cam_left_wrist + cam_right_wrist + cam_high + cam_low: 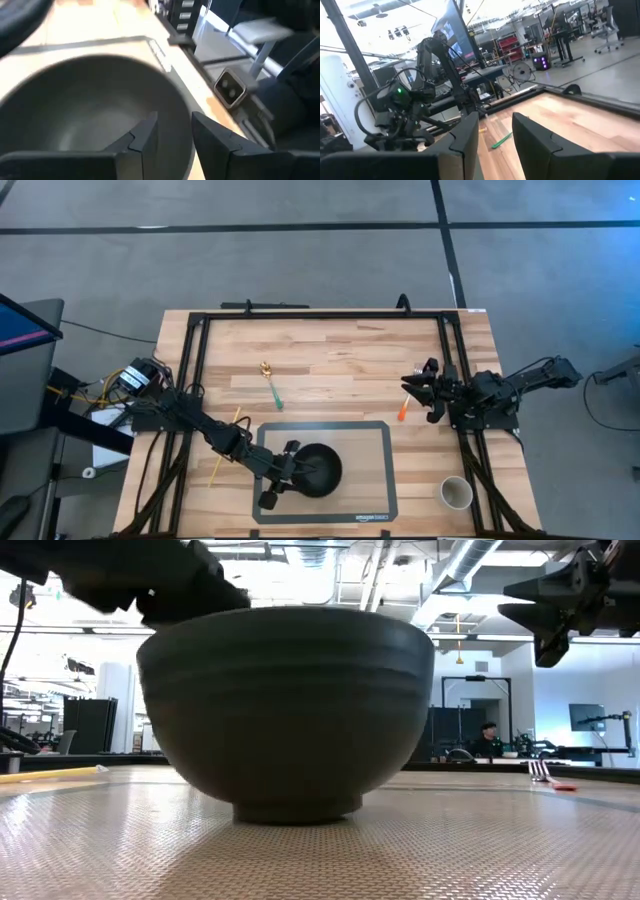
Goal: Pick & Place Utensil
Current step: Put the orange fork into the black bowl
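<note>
A dark bowl (322, 470) (285, 710) stands on a grey-bordered mat (375, 505). My left gripper (290, 463) (175, 132) is open at the bowl's left rim (182, 107), one finger inside the bowl (75, 110) and one outside; I cannot see it touch. An orange-handled utensil (402, 411) (558, 784) lies on the wood. My right gripper (418, 387) (515, 600) (495, 130) hangs part open high above it. A green-handled spoon (271, 386) (501, 140) lies left of the table's middle. A yellow stick (224, 446) (50, 774) lies left of the mat.
A pale cup (456, 493) stands near the table's right near corner. A black frame (320, 313) runs along the far and side edges of the table. Bare wood (340, 365) lies between the spoon and the orange utensil. People and desks show in the room behind.
</note>
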`<act>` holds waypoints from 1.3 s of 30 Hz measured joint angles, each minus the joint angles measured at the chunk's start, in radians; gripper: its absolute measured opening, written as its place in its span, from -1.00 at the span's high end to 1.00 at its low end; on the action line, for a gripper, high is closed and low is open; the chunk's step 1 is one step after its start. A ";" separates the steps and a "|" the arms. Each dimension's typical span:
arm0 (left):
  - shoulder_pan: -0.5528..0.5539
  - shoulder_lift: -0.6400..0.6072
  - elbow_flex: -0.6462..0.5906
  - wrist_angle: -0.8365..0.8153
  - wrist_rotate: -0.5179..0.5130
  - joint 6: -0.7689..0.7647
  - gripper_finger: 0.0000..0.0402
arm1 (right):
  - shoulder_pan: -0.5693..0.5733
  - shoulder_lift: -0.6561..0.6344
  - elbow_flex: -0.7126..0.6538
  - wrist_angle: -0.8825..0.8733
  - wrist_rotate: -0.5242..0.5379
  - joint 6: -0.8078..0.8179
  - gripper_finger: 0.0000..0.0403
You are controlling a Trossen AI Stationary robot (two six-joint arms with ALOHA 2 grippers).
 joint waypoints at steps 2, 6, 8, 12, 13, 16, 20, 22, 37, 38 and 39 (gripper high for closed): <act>-0.001 0.000 0.000 0.036 0.000 0.001 0.36 | 0.000 0.000 0.000 -0.029 0.000 0.039 0.44; -0.003 -0.030 0.000 0.064 0.000 0.017 0.33 | 0.000 0.000 0.000 -0.079 0.000 0.092 0.44; -0.003 -0.071 0.000 0.065 0.000 0.042 0.34 | 0.000 0.000 0.000 -0.086 0.000 0.092 0.44; -0.003 -0.176 -0.003 0.064 -0.008 0.078 0.36 | 0.000 0.000 0.000 -0.085 0.000 0.092 0.44; -0.002 -0.204 -0.005 0.067 -0.009 0.086 0.36 | 0.000 0.000 0.000 -0.085 0.000 0.092 0.44; 0.000 -0.286 -0.026 0.062 -0.022 0.113 0.38 | 0.000 0.000 0.000 -0.083 0.000 0.092 0.44; 0.000 -0.379 -0.086 0.056 -0.096 0.146 0.41 | 0.000 0.000 0.000 -0.079 0.000 0.092 0.44; 0.000 -0.416 -0.122 0.057 -0.139 0.148 0.42 | 0.000 0.000 0.000 -0.063 -0.003 0.092 0.44; 0.111 -0.480 -0.260 0.057 -0.281 0.111 0.45 | 0.071 0.386 0.211 0.207 -0.237 -0.010 0.44; 0.121 -0.480 -0.261 0.057 -0.281 0.111 0.45 | 0.092 0.439 0.249 0.207 -0.237 -0.030 0.44; 0.130 -0.480 -0.261 0.057 -0.281 0.111 0.45 | 0.113 0.491 0.292 0.198 -0.237 -0.058 0.44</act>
